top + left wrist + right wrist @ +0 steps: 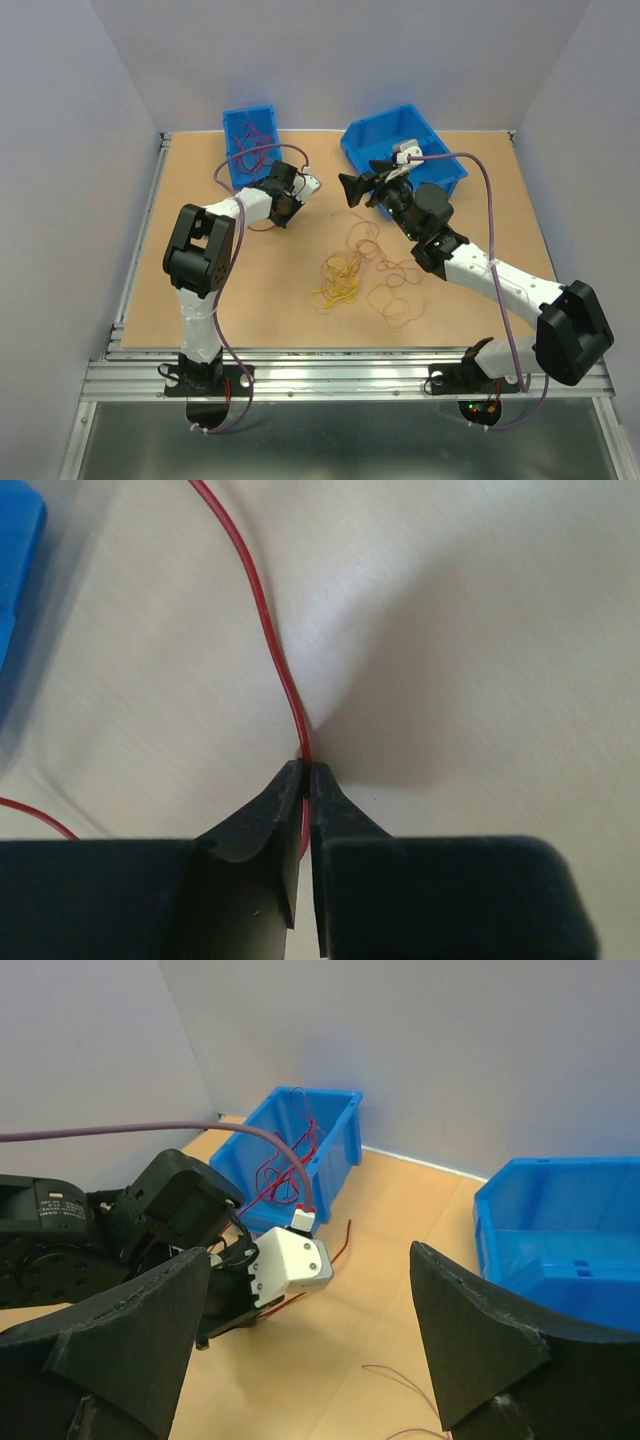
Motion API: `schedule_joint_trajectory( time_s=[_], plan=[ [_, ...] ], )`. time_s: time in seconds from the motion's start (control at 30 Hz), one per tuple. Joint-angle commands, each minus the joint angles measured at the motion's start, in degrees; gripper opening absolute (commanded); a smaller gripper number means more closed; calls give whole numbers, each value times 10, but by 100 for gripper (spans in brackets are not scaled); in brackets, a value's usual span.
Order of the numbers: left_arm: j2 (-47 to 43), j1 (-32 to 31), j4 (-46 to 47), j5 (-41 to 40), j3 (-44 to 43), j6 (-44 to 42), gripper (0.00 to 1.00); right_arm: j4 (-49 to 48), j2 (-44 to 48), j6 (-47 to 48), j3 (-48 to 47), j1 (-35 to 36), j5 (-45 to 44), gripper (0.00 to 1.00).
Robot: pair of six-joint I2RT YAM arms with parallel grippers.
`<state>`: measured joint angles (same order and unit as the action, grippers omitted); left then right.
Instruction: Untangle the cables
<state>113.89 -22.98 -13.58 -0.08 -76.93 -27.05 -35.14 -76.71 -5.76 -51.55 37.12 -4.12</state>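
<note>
- We look down on a wooden table (pixel 180 170). Two robot arms are mounted at its near edge, and two blue bins stand at its far side.
- The left gripper (pixel 306 772) has its two black jaws pressed together on a thin red cable (pixel 262 600). It pinches the strand low over the table surface, and the strand fills the hairline gap between the jaws.
- From the pinch, the red cable runs away across the table in a gentle curve and leaves the left wrist view at the top.
- A second red strand (pixel 35 815) crosses the lower left corner of that same view. We cannot tell where it leads.
- The left gripper sits just in front of the small blue bin (pixel 248 108) at the far left of the table.
- Loose dark red cables (pixel 252 140) lie inside the small blue bin. In the right wrist view, some of them curl up above its rim.
- The right gripper (pixel 362 178) hangs above the table with its fingers spread wide, holding nothing. It is beside the near corner of the large blue bin (pixel 385 128) and points toward the left gripper.
- In the middle of the table lies a tangle of yellow and orange cables (pixel 340 282), closer to the arm bases than either gripper.
- More orange loops (pixel 395 300) lie just to the right of that tangle. Another small cluster of loops (pixel 362 235) lies behind the tangle, near the right gripper.
</note>
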Motion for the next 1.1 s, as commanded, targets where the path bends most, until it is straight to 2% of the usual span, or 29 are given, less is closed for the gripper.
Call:
schedule_joint_trajectory(
  time_s=[0.0, 0.03, 0.3, 0.4, 0.5, 0.6, 0.73, 0.87, 1.0, 1.07],
  plan=[
    [13, 4, -61, 83, -17, -16, 7, -22, 25, 10, 18, -3, -5, 86],
    [3, 5, -62, 91, -17, -15, 0, -23, 26, 10, 18, -3, -6, 86],
    [-88, 37, -25, 158, -10, 23, 0, -26, 26, 8, 21, -3, -7, 86],
    [-146, 78, 21, 212, -7, 52, 0, -27, 24, 6, 16, -3, -3, 86],
    [-195, 120, 111, 303, 9, 120, 0, -27, 10, 3, 9, -3, 3, 86],
    [-219, 129, 193, 312, 24, 157, 0, -27, 2, 1, 1, -3, 10, 86],
    [-215, 145, 300, 307, 25, 224, 0, -27, -4, 1, 0, -2, 17, 86],
    [-165, 174, 382, 350, -7, 289, 0, -27, 6, 7, 7, -3, 6, 86],
    [-119, 202, 488, 369, -13, 317, 0, -28, 19, 10, 16, -3, 1, 86],
    [-102, 217, 575, 371, 11, 324, 0, -28, 24, 13, 22, -2, -2, 86]
  ],
)
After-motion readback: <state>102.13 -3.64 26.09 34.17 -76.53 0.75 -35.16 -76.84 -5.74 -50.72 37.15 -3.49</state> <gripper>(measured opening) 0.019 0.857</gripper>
